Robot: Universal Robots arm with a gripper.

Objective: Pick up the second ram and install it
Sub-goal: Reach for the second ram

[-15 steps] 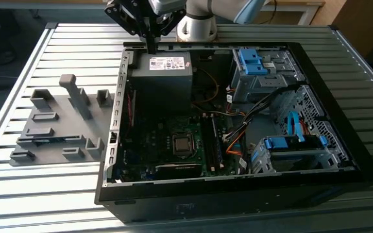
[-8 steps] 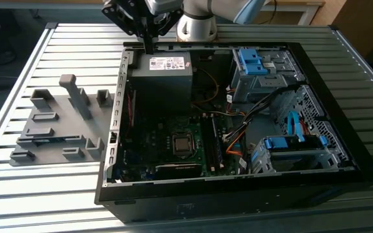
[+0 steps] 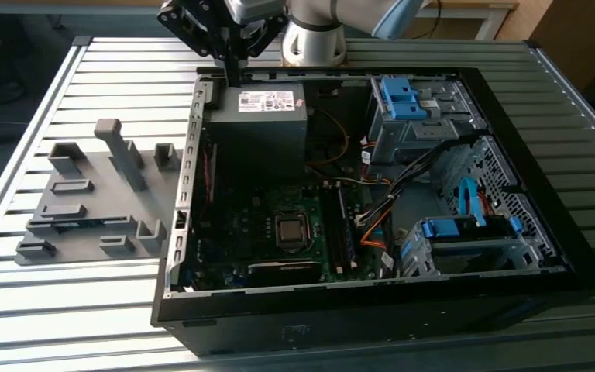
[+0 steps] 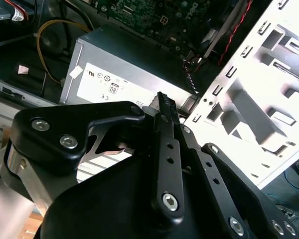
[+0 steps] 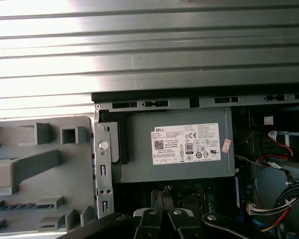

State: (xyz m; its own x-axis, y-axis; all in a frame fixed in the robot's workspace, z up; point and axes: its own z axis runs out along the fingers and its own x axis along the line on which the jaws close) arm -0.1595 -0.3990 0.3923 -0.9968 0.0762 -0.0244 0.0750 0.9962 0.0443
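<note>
We've got the gripper [image 3: 233,76] up at the top of the exterior view, tips pinched together on nothing, hanging over the far edge of the grey power supply [image 3: 261,116] inside the PC case [image 3: 587,263]. The second ram [image 3: 75,225] lies in the grey holder tray [image 3: 101,205] on the exterior view's left, well apart from the gripper.
</note>
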